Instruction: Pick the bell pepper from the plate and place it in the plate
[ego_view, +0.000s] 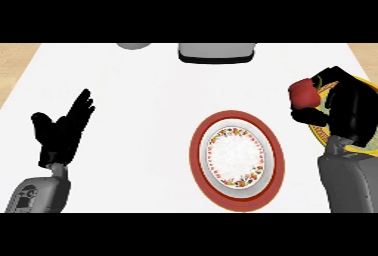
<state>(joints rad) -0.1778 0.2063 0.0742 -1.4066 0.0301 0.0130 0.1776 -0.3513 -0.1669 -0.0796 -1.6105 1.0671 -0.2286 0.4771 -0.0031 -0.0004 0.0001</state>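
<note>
A red bell pepper (302, 94) is held at the right, with my right hand (345, 107) shut on it, thumb and fingers curled round its sides. The hand hovers over a yellow-rimmed plate (363, 82) at the right edge, and hides most of that plate. A red-rimmed plate (201, 152) with a white, flower-patterned centre lies in the middle of the white counter, left of and below the pepper, with nothing on it. My left hand (63, 131) rests open at the left, fingers pointing up.
A grey appliance (217, 52) stands at the counter's far edge, and a grey round object (133, 45) shows partly to its left. Wooden floor shows beyond the counter's left and right edges.
</note>
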